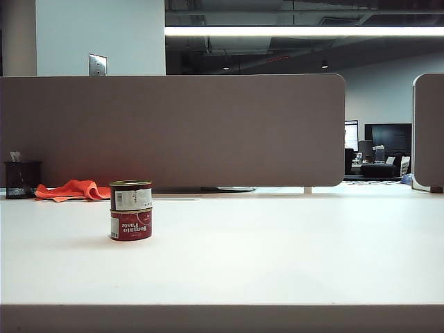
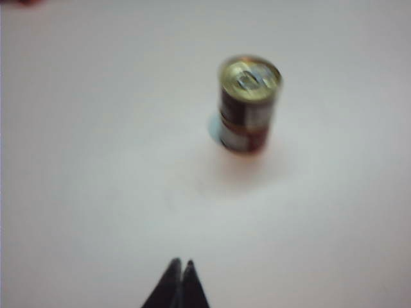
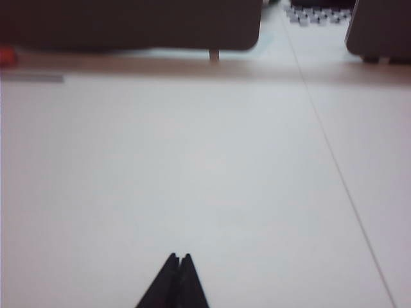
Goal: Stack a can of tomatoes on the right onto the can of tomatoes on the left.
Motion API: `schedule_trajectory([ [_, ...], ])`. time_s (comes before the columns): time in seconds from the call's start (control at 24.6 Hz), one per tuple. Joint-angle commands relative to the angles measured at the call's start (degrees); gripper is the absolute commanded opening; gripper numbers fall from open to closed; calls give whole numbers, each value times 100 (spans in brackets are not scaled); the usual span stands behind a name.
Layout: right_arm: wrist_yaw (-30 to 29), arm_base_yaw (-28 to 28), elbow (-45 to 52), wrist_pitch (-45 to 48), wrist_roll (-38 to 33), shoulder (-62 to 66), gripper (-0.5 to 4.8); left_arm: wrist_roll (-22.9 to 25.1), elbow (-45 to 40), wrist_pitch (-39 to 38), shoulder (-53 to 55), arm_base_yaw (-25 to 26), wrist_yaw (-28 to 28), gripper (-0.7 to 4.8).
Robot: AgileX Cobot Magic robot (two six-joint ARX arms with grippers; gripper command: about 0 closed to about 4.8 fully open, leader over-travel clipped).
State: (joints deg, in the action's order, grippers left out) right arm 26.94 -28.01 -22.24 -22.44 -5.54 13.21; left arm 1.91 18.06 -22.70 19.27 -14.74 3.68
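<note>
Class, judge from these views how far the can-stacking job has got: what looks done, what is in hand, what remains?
Done: the top can sits squarely on the bottom can on the table. In hand: nothing; the left gripper and right gripper are both shut and empty, away from the stack. Left: apparently nothing, as no other can is visible.

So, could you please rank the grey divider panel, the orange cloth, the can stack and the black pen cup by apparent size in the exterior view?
1. Grey divider panel, by far.
2. Orange cloth and can stack: look alike, and the stack stands nearer, so unranked.
3. Black pen cup, smallest.
</note>
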Motion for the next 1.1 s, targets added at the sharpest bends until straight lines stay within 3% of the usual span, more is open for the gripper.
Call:
schedule_trajectory([
  [0.04,7,-2,603,1027,-39,-560,-1,-79,-212,1078,-4,9,-452,-6],
  [0.33,-35,-9,1663,1502,-44,-1316,-1,-44,-1071,2900,-4,9,-490,-6],
  [0.49,-870,-11,2044,1810,278,-1329,-1,-52,-1666,3705,-4,9,-256,-6],
  [0.61,-1421,-11,2212,1805,739,-1325,-1,125,-1770,3683,-4,9,52,-6],
  [0.81,-1163,-11,2197,2041,748,-1329,-1,107,-1770,4205,-4,9,90,-6],
  [1.1,-1158,-9,2199,2201,750,-1329,-1,107,-1770,4155,-4,9,-352,-5],
])
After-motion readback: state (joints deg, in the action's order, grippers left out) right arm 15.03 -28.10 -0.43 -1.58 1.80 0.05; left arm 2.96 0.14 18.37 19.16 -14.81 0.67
